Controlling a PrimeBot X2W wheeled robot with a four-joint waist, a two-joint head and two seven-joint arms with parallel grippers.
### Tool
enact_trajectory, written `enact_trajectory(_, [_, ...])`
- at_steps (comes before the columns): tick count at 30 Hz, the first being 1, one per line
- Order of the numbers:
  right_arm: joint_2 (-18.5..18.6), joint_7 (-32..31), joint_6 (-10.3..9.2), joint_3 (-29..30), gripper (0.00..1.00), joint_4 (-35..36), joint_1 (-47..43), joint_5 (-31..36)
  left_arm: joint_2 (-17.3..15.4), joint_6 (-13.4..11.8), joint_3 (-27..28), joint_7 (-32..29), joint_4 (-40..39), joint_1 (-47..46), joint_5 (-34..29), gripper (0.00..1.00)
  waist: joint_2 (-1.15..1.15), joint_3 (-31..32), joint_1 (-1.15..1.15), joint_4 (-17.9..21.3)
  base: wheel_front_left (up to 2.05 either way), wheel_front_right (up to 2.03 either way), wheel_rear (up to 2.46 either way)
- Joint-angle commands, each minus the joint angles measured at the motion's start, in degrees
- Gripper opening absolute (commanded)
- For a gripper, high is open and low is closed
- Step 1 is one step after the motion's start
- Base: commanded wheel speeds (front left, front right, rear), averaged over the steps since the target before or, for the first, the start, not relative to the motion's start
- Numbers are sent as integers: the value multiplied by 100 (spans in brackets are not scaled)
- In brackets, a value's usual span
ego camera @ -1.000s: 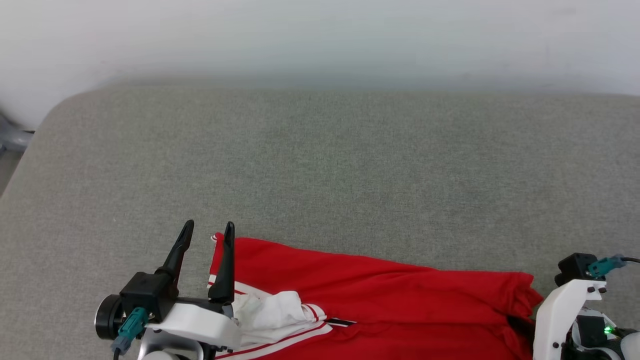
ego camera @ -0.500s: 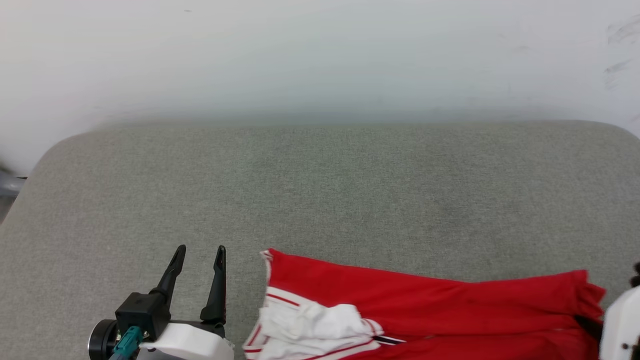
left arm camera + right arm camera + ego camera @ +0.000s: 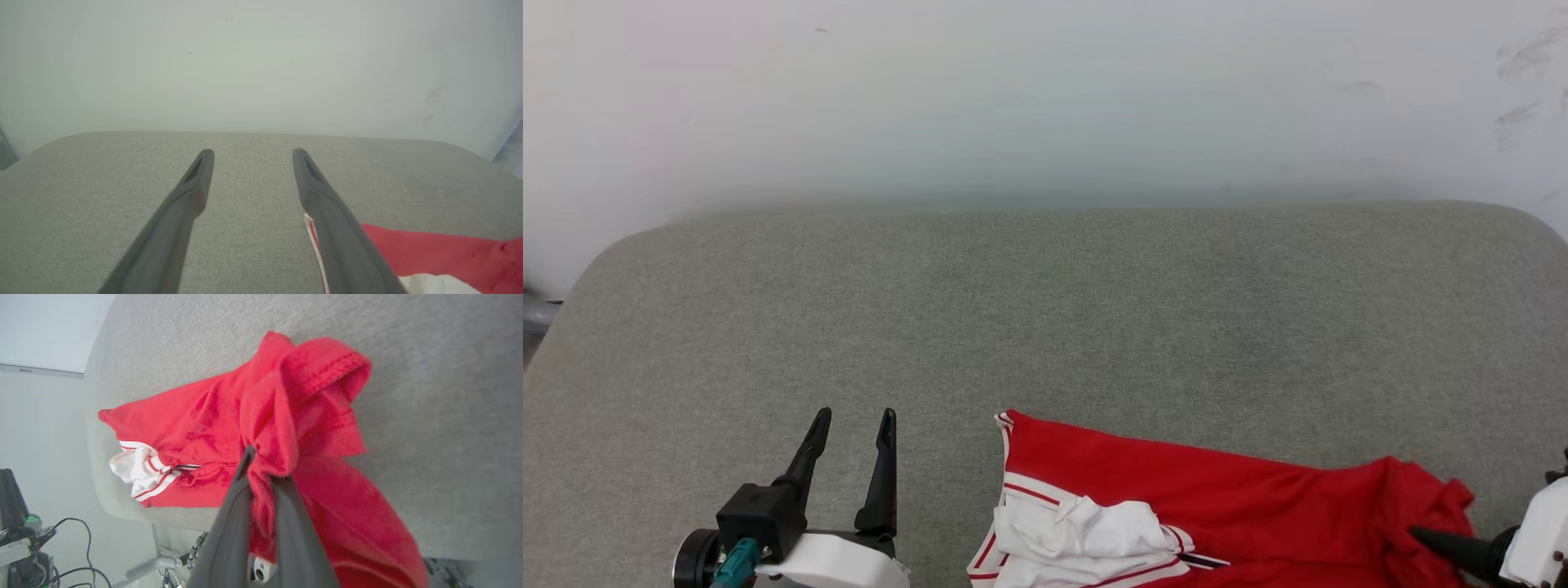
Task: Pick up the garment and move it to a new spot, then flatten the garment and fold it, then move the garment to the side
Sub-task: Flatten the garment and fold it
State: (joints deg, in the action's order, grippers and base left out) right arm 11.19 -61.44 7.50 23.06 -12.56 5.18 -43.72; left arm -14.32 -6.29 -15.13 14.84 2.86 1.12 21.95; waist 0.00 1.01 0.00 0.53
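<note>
Head view: I am looking down on a grey padded surface (image 3: 1045, 327) with a pale wall (image 3: 1045, 98) behind it. The left gripper (image 3: 856, 416) is hovering at the lower left with its two dark fingers spread and nothing between them. It is apart from the garment (image 3: 1217, 498), which is lying along the near edge, right of centre, with its white sleeve (image 3: 1086, 531) bunched at its left end. The right gripper (image 3: 1421, 536) is poking in from the lower right, its tip touching the red cloth's crumpled right end.

Left wrist view: the left gripper (image 3: 253, 155) is standing wide apart over bare grey fabric. The garment (image 3: 429, 249) is showing behind the right-hand finger, low in the corner.

Right wrist view: the right gripper (image 3: 263, 473) is pressing together on a fold of the garment (image 3: 229, 416) and pinching the red cloth. The hem is bunching up beyond the tips, and the white sleeve (image 3: 139, 469) is lying at the far end near the surface's edge. Cables (image 3: 77, 539) are trailing below.
</note>
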Motion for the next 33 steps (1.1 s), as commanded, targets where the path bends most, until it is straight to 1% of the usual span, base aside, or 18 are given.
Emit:
enact_trajectory(1, [-316,-383,-2,163,0,78,54,-253,1,-14,-16,3,-18,32,37,100,0,16,0,-49,0,0,0])
enact_trajectory(2, [-468,-544,-2,261,0,112,96,-410,-3,-25,-11,4,-21,37,34,100,0,20,0,-64,0,0,0])
enact_trajectory(3, [-468,-544,-2,261,0,112,96,-410,-3,-25,-11,4,-21,37,34,100,0,20,0,-64,0,0,0])
enact_trajectory(5, [-674,-886,-2,447,0,121,192,-806,-2,-20,-7,4,-24,46,46,100,0,23,0,-102,0,0,0])
enact_trajectory(8, [-827,-1278,-2,566,0,14,331,-1351,-8,-4,-25,-1,-15,23,60,100,0,15,0,-177,0,0,0])
enact_trajectory(9, [-839,-1346,-2,548,0,-84,405,-1606,-10,0,-32,-4,-12,0,61,100,0,8,0,-208,0,0,0])
enact_trajectory(11, [-853,-1331,-2,298,0,-347,509,-2117,2,10,-46,-8,-1,-54,72,100,0,-8,0,-284,0,0,0])
enact_trajectory(14, [-830,-1100,-2,-186,0,-608,649,-2739,12,11,-65,-10,15,-100,81,100,0,-40,0,-391,0,0,0])
enact_trajectory(17, [-837,-757,-2,-803,0,-735,774,-3229,30,13,-80,-8,22,-149,86,100,0,-121,0,-508,0,0,0])
enact_trajectory(21, [-836,-194,-2,-1675,0,-780,899,-3694,62,16,-102,0,42,-225,78,100,0,-276,0,-673,0,0,0])
enact_trajectory(25, [-834,385,-2,-2436,0,-723,993,-3826,124,44,-131,12,55,-338,64,100,0,-465,0,-829,0,0,0])
enact_trajectory(30, [-834,1066,-2,-3107,0,-736,1029,-3638,200,58,-129,28,102,-466,39,100,0,-681,0,-940,0,0,0])
enact_trajectory(32, [-833,1276,-2,-3303,0,-813,1038,-3424,235,58,-121,31,130,-510,32,100,0,-745,0,-952,0,0,0])
enact_trajectory(33, [-833,1380,-2,-3386,22,-829,1056,-3311,254,63,-116,34,145,-532,31,100,0,-774,0,-952,0,0,0])
